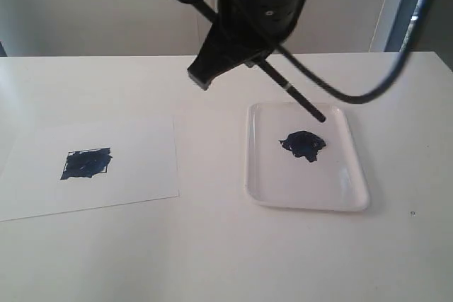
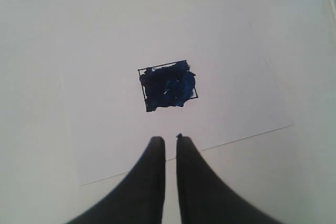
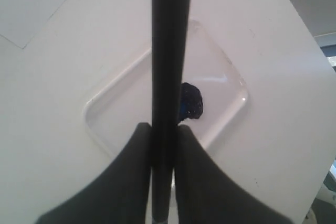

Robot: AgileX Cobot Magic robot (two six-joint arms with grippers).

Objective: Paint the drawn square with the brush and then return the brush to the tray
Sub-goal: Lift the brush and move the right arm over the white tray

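My right gripper (image 3: 165,127), clamped on the brush (image 1: 294,95), hangs over the tray (image 1: 283,182), the brush slanting down toward its far right; my left gripper (image 2: 170,140), jaws shut and empty, hangs off to the side of the paper (image 2: 236,103).

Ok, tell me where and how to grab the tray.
Pinch the raised rim of the tray along its near edge, coming down from above with one finger inside and one outside. It lies flat and shallow, probably too wide to span, and that edge is clear of the paint blob and the brush held over the far side.
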